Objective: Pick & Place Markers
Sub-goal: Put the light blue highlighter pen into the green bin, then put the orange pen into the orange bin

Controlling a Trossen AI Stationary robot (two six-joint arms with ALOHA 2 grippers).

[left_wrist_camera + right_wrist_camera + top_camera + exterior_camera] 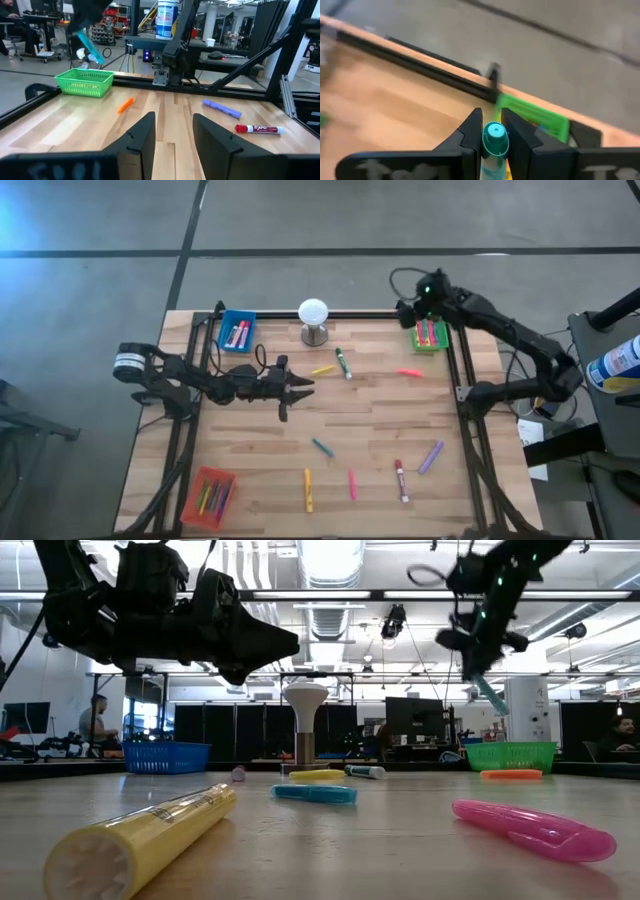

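Loose markers lie flat on the wooden table: yellow, green, orange, teal, another yellow, pink, red and purple. My right gripper hangs over the far right corner beside the green tray, shut on a teal marker. My left gripper hovers open and level above the table's left middle, nothing between its fingers. My right gripper pinches the teal marker's barrel between its two fingers, slanting down from above. The marker lies roughly across the fingers, its teal end pointing up between them. It is lifted clear, above the green tray.
A blue tray with markers sits at the far left, a red tray with markers at the near left corner. A white ball on a metal stand stands at the far middle. A black frame runs along the table edges.
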